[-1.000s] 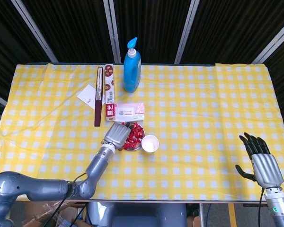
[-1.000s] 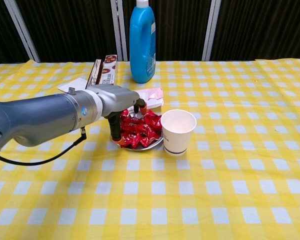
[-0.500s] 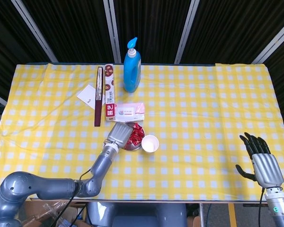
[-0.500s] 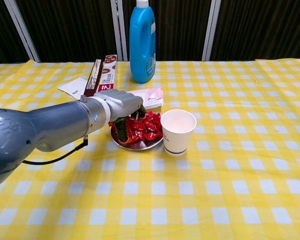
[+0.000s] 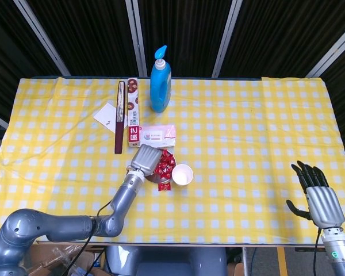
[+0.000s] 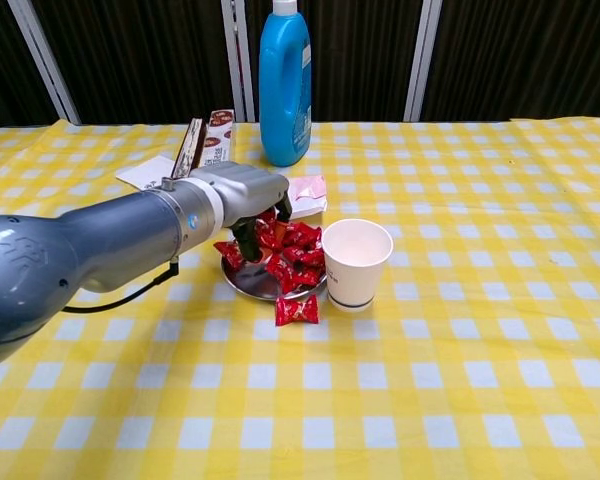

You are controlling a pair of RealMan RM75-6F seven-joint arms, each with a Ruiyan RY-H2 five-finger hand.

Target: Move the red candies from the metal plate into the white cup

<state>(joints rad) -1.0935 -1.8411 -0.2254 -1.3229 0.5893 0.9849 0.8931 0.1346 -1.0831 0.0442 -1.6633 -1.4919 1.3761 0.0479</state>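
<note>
Reaching over the metal plate [image 6: 242, 281], the left hand [image 6: 242, 196] has its fingers [image 6: 248, 236] curled down into the heap of red candies [image 6: 292, 250]; whether they actually pinch a wrapper cannot be told, since the fingertips are buried among the candies. The plate sits near the middle of the tabletop [image 5: 247, 132], somewhat toward the front edge, and the white cup [image 6: 356, 262] stands upright just beside it, on the side toward the right edge. One stray candy [image 6: 296, 310] lies on the cloth just in front of the plate's rim, near the foot of the cup. Behind the plate lies a pink tissue pack [image 5: 156, 134], with a long narrow box [image 5: 131, 112] and a blue pump bottle [image 5: 160, 83] nearer the back edge. The right hand [image 5: 317, 198] hangs at the front right corner, fingers spread and holding nothing.
</note>
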